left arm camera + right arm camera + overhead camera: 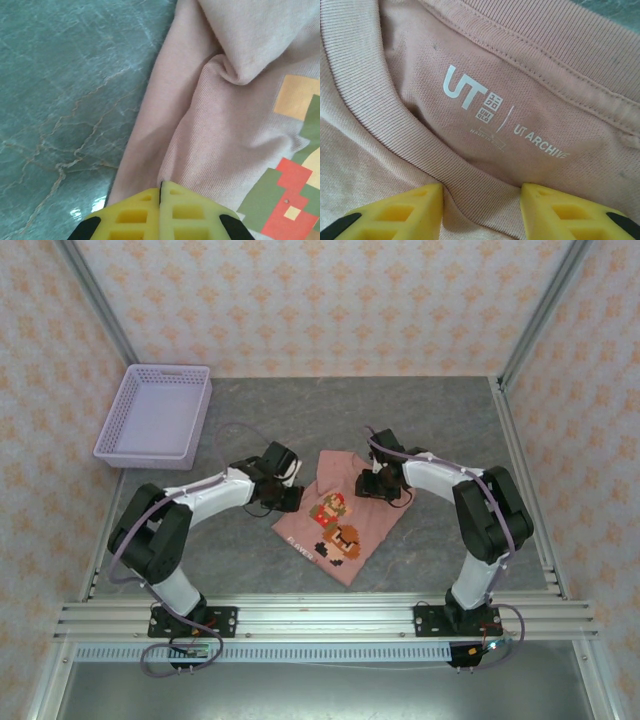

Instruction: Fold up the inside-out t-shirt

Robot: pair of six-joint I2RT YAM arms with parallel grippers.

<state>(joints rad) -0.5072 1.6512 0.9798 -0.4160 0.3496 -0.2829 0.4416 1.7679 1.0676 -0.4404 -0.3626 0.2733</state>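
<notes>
Here, our left pincer [160,192] has its yellow jaws pressed together, clamped on a thin ridge of the inside-out t-shirt [372,528] right at the garment's left edge. From the left wrist view, that ridge runs away from the jaws into a deep, soft crease, with bare worktop [65,90] to one side and the blocky print [295,165] to the other.

Our right pincer [481,207] has its jaws standing apart, low over the neck opening. Between and just beyond them we see the ribbed collar [385,135] curving round and the white brand label [470,92] printed inside the back of the neck. Whether these jaws touch the cloth we cannot tell.

From the top view, the shirt lies bunched near the middle of the grey marbled worktop, between the two arms, with the print facing up and a narrow end pointing toward the near edge. The left pincer sits at its left side, the right pincer at its far right corner.

Well apart, at the far left of the worktop, stands a lavender plastic basket [203,412].
</notes>
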